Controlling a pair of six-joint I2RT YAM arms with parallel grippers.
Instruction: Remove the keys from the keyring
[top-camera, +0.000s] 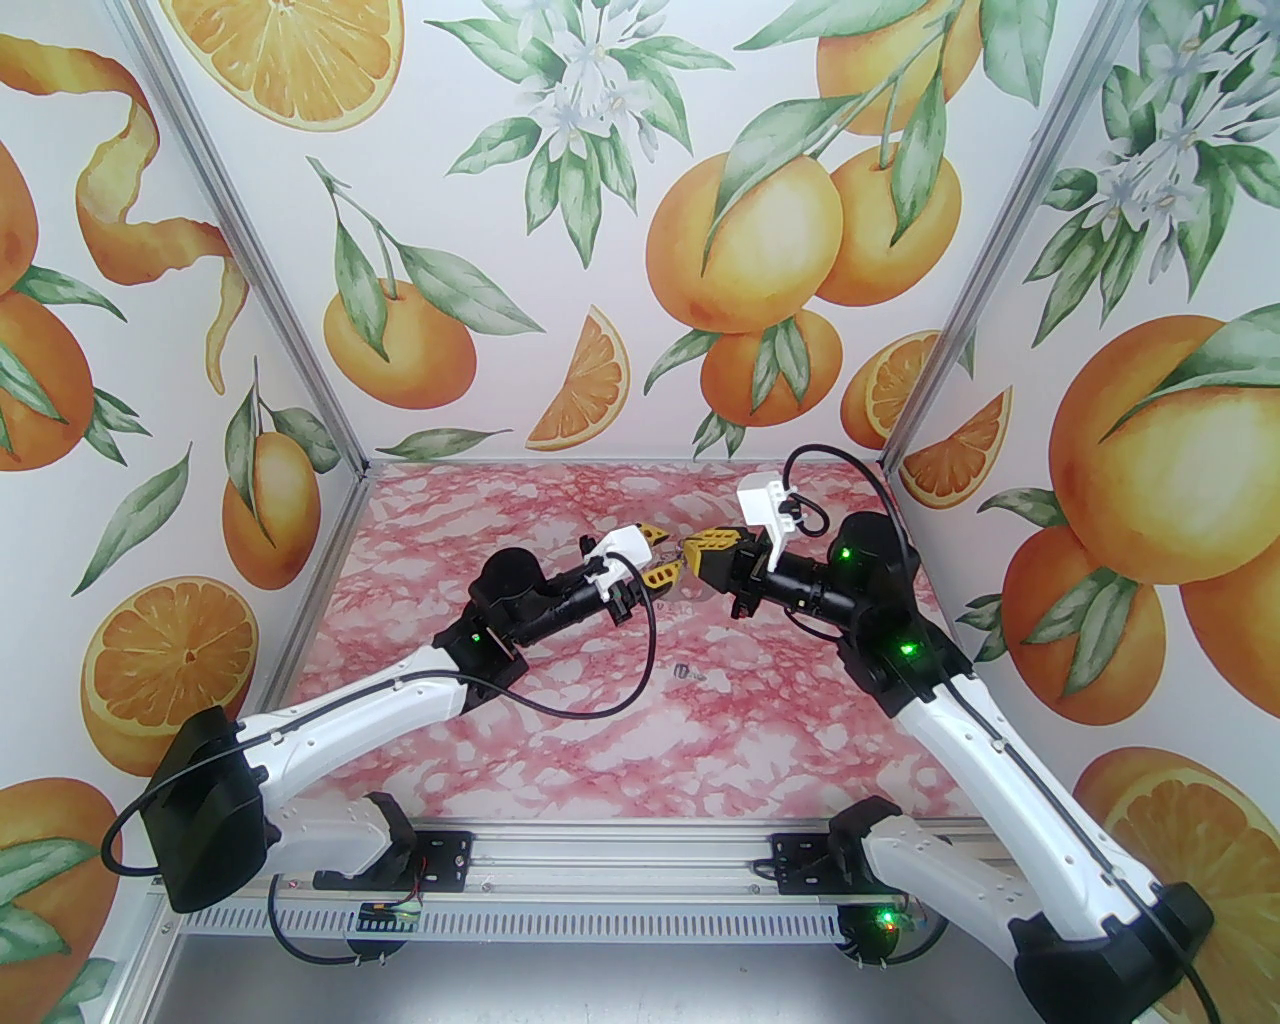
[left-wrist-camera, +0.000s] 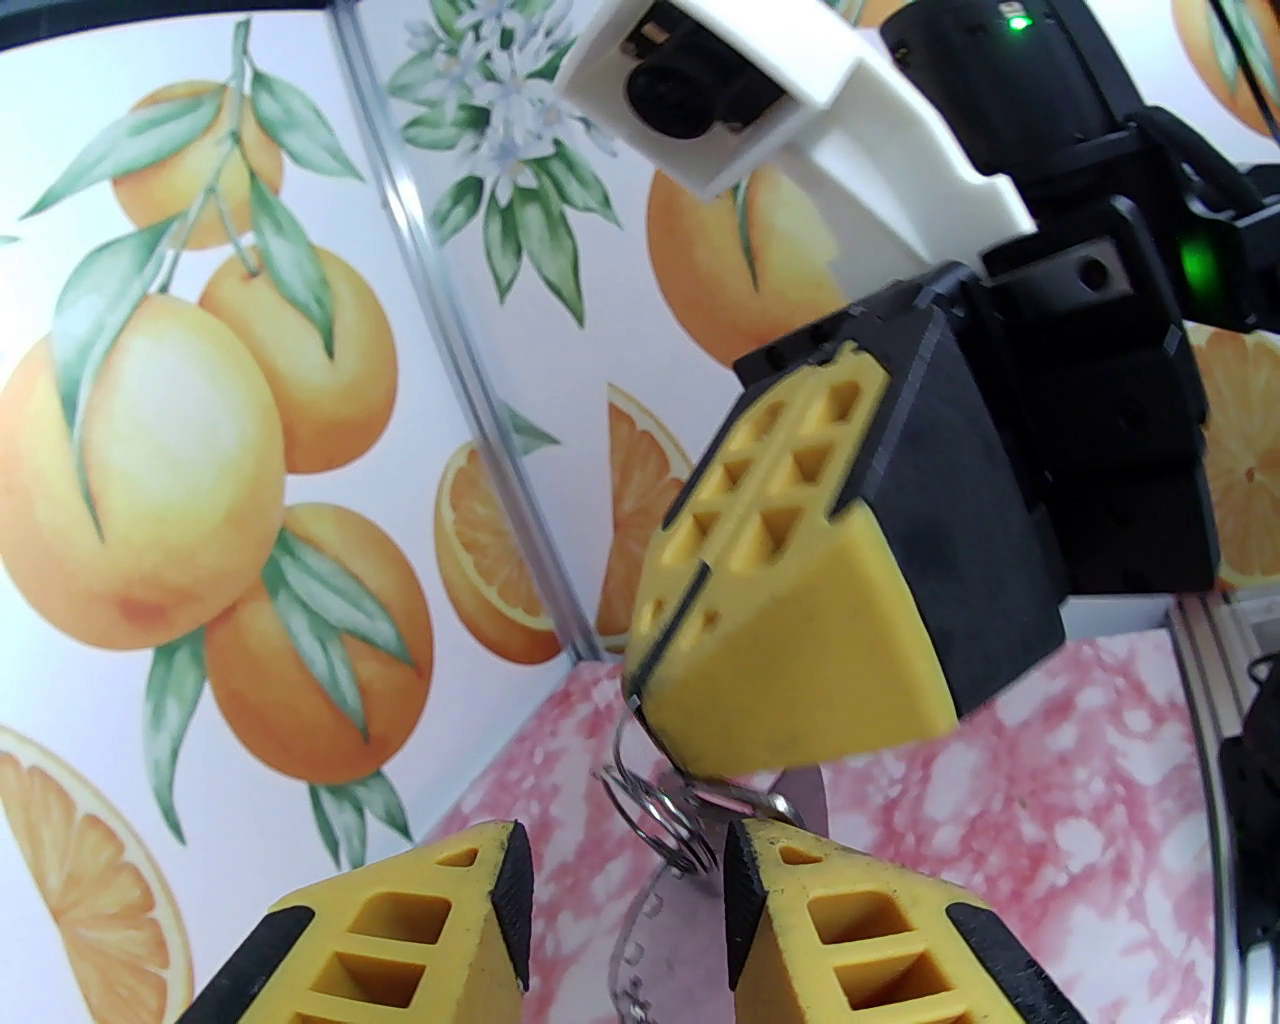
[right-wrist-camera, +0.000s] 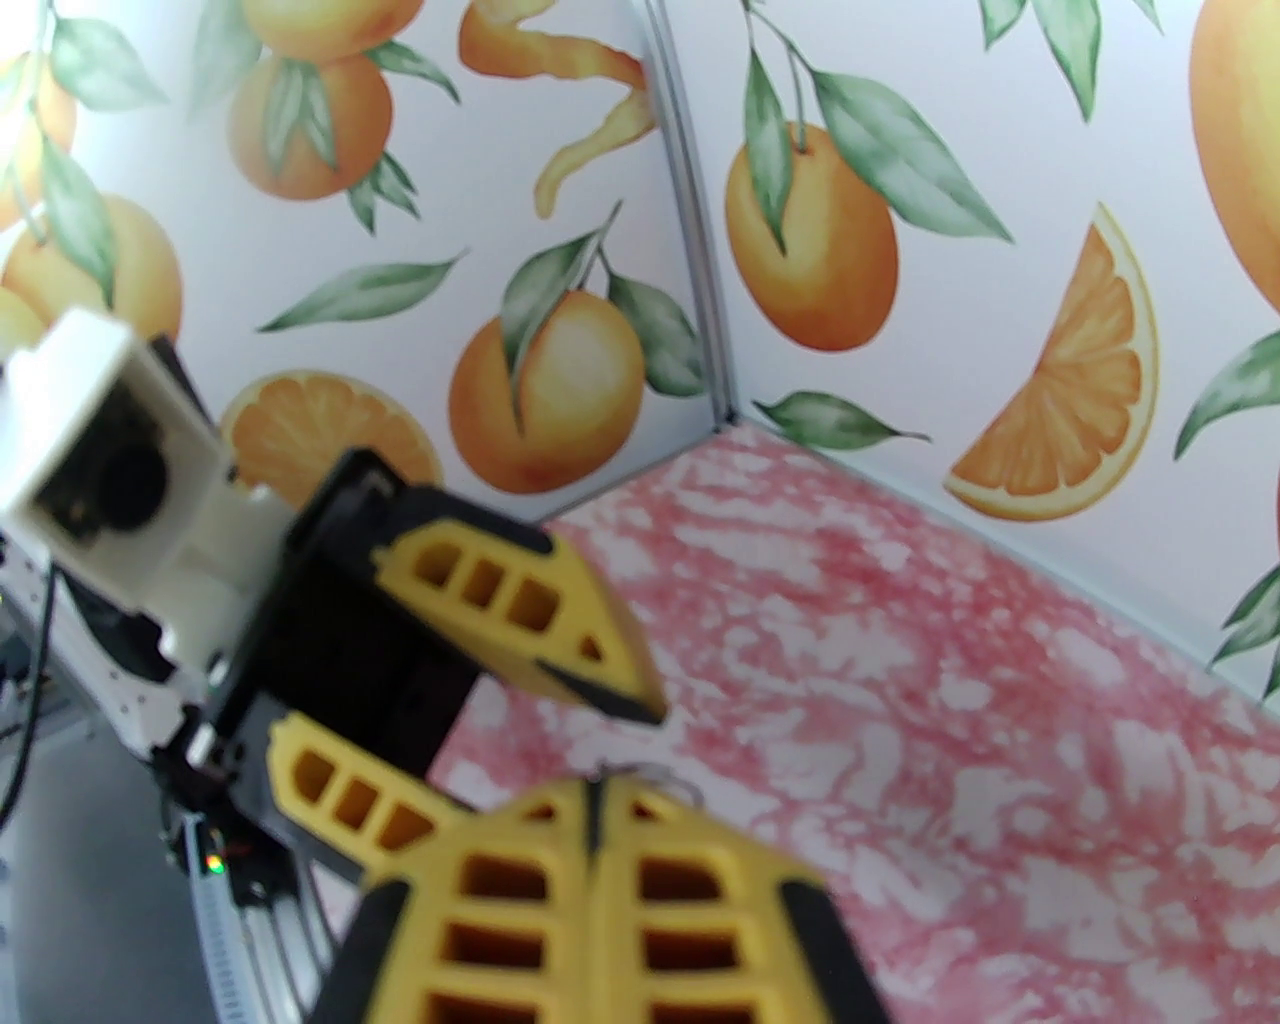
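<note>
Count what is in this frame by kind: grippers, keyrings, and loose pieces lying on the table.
Grippers: 2 (left gripper open, right gripper shut)
Keyring: 1, hanging from the right gripper
Loose key, by its look, on the table: 1
Total: 4

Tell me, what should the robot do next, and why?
Probably close the left fingers on the ring. It hangs from the shut right fingers, just between the open left ones, so a second grip seems within reach.
</note>
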